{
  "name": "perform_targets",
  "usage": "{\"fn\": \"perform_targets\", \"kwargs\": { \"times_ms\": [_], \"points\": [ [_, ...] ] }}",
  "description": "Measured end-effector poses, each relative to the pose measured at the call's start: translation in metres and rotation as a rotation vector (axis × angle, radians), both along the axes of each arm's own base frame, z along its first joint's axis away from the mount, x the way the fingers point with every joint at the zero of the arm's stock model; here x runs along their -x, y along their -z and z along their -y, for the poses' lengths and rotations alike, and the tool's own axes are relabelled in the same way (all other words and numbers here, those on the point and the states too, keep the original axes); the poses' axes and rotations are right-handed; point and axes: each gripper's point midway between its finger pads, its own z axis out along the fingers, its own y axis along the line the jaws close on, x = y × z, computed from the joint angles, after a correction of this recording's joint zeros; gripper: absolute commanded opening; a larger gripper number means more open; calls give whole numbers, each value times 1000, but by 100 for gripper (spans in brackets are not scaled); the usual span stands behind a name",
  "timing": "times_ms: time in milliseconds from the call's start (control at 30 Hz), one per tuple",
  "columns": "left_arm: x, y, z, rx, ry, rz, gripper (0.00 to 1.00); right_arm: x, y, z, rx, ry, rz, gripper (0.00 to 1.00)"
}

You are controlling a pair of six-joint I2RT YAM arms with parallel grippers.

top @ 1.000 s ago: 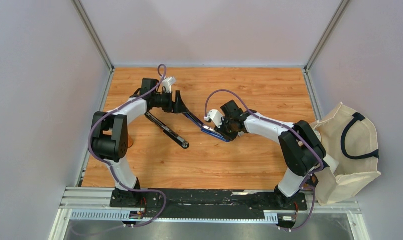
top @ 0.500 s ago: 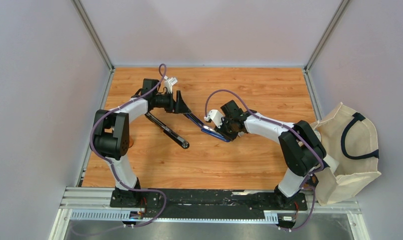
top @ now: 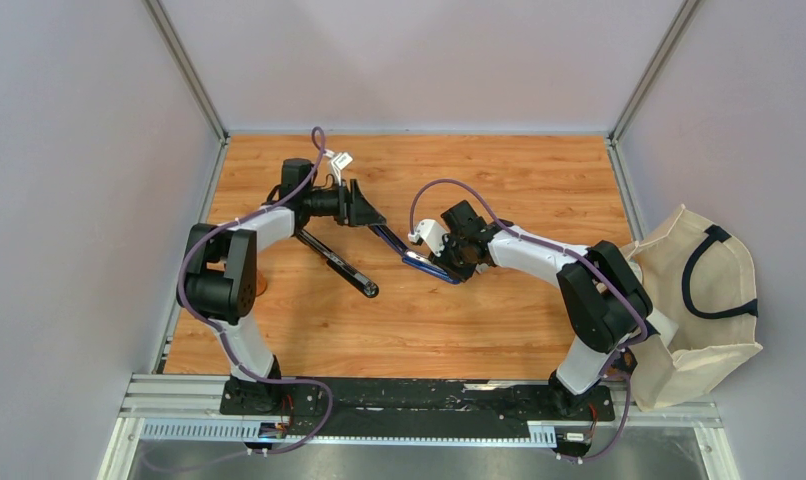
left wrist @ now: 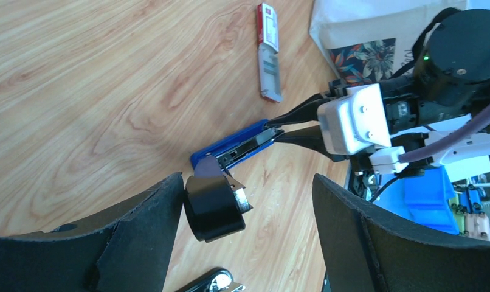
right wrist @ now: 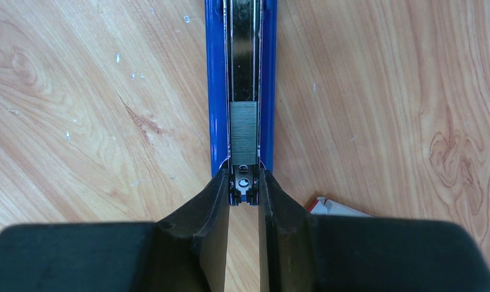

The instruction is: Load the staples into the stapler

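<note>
The stapler lies swung open on the table. Its blue base [top: 419,262] holds the metal magazine, and its black top arm [top: 334,262] is folded out to the left. A grey staple strip [right wrist: 244,134] sits in the magazine channel [right wrist: 243,55]. My right gripper [right wrist: 243,176] is shut on the near end of the magazine; it also shows in the top view [top: 453,266]. My left gripper [left wrist: 247,182] is open, and its left finger [left wrist: 151,213] is beside the free end of the black top arm. The white and red staple box [left wrist: 268,52] lies to the right of the stapler.
A cream tote bag [top: 694,300] hangs off the table's right edge. A corner of the staple box [right wrist: 331,208] lies just right of my right fingers. Grey walls enclose the wooden table [top: 499,330] on three sides.
My left wrist has shifted slightly upward, still open. The right gripper and the stapler's base have not moved.
</note>
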Motion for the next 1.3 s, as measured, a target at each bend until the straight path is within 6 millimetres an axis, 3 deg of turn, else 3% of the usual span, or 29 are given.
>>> {"fn": "perform_targets", "kwargs": {
  "times_ms": [533,1300],
  "points": [
    [6,-39,7,117,28,103,85,0,0,0,-1,0,2,12],
    [11,-61,10,207,44,155,85,-2,0,-2,-1,-2,4,12]
  ]
}}
